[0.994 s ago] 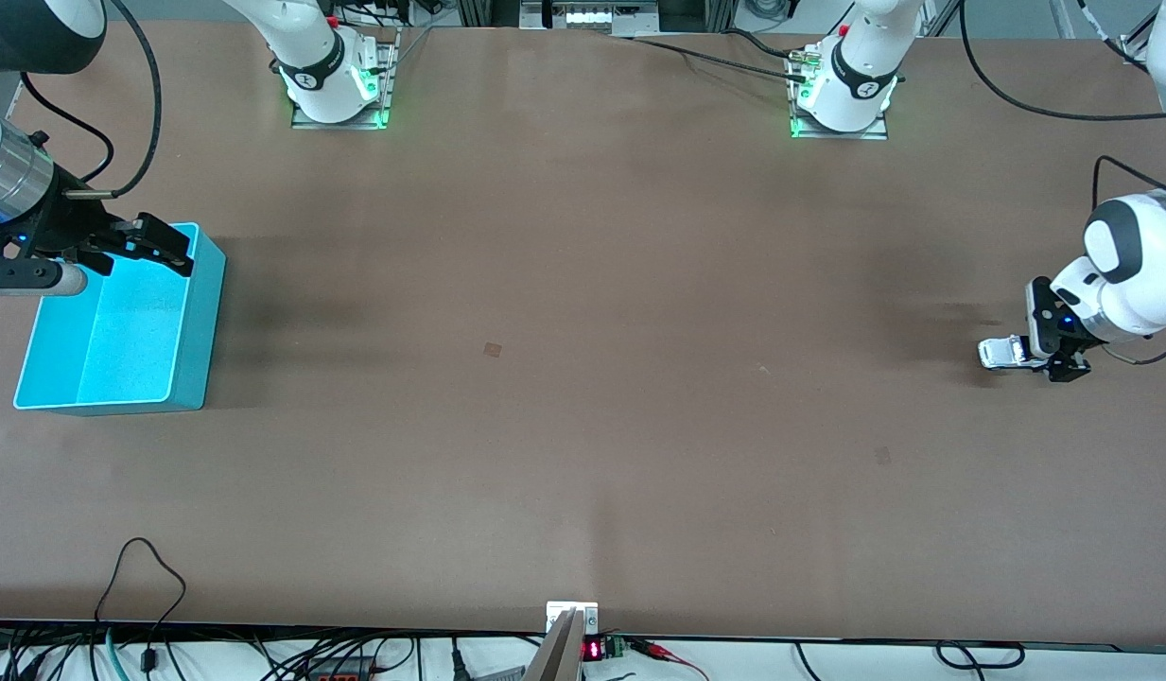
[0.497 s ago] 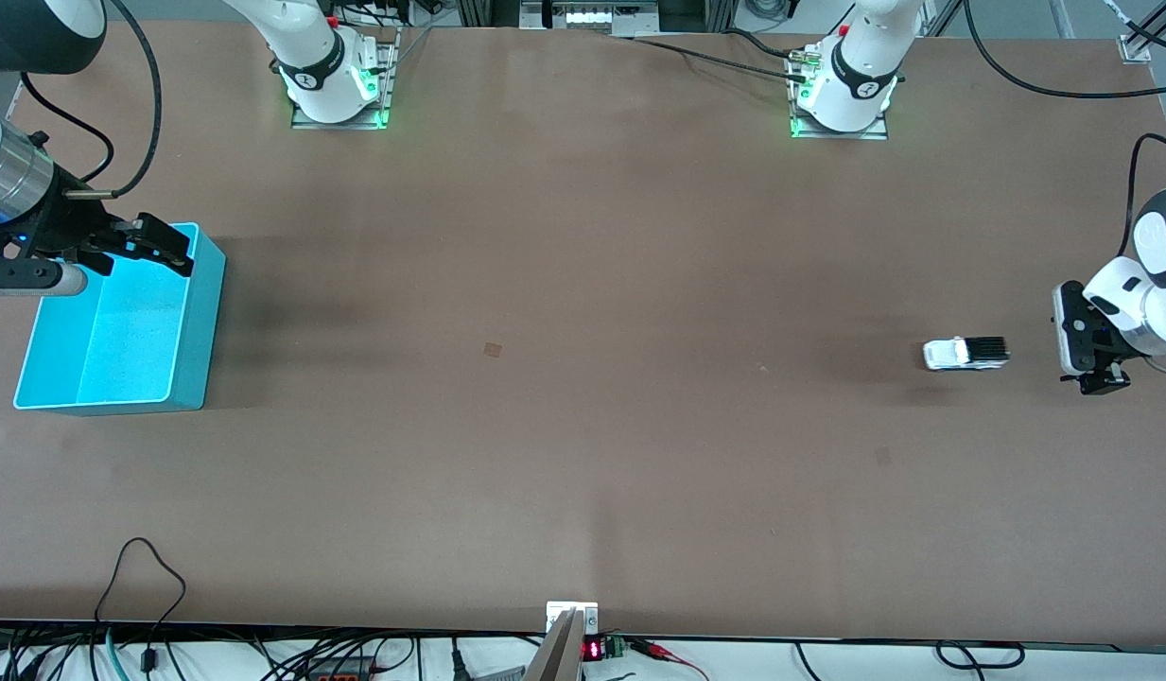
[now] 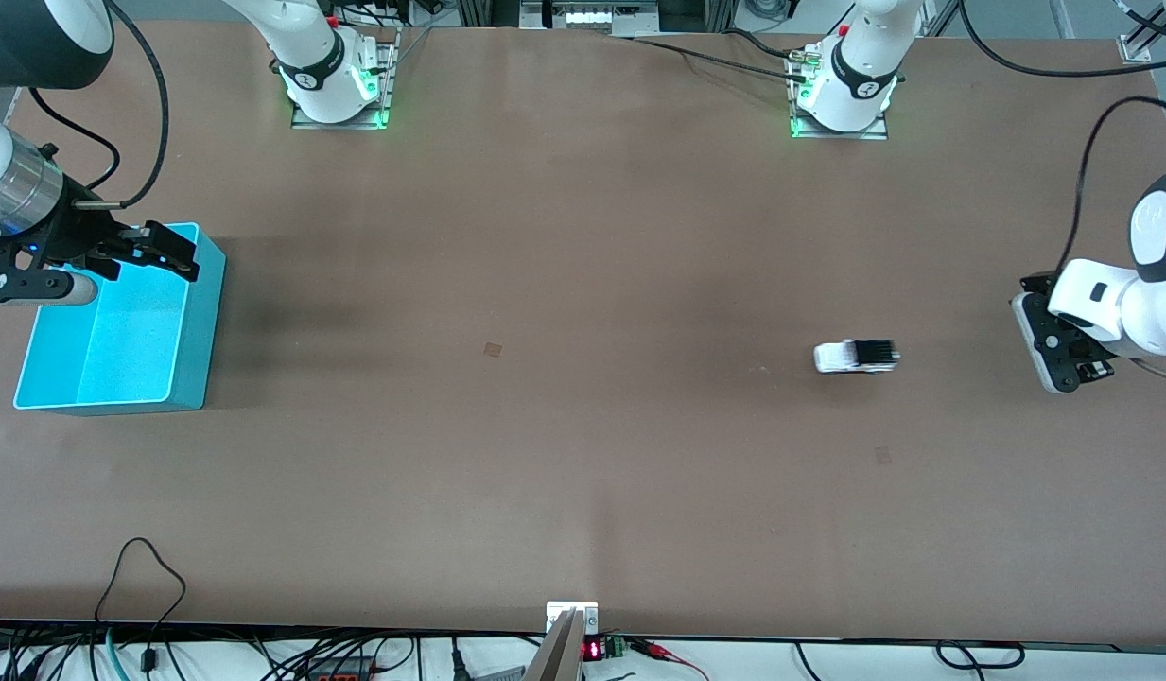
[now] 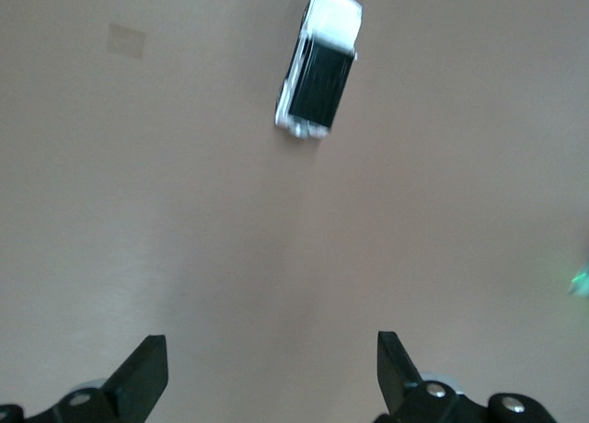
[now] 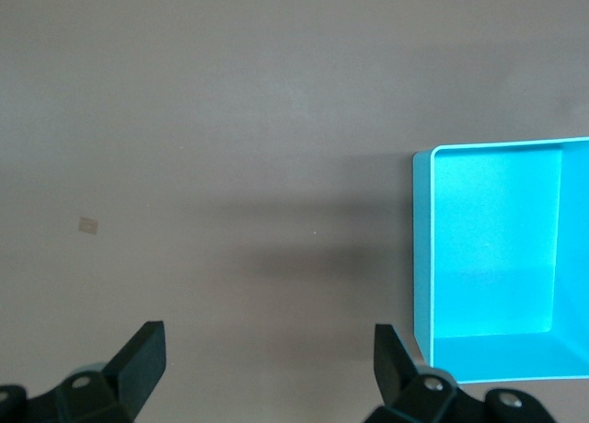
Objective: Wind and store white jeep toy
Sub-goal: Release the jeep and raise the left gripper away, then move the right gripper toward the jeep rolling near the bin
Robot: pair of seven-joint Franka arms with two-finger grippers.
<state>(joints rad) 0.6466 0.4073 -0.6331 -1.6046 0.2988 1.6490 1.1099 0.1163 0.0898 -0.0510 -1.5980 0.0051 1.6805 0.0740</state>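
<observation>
The white jeep toy [image 3: 857,357], with its black roof panel, stands alone on the brown table, clear of both grippers. It also shows in the left wrist view [image 4: 318,64]. My left gripper [image 3: 1051,345] is open and empty over the table at the left arm's end, a short way from the jeep; its jaws stand wide apart in the left wrist view [image 4: 271,349]. My right gripper [image 3: 171,251] is open and empty over the rim of the cyan bin [image 3: 200,312]. The right wrist view shows its jaws [image 5: 267,336] spread over bare table beside the bin [image 5: 421,257], which is empty.
Two small tan patches mark the table, one near the middle [image 3: 493,349] and one nearer the front camera [image 3: 882,456]. The arm bases [image 3: 337,80] [image 3: 843,90] stand along the table's back edge. Cables [image 3: 147,577] lie at the front edge.
The jeep has left the open left gripper and rolled across the table toward the right arm's end. The left gripper drew back and turned. The right gripper barely moved.
</observation>
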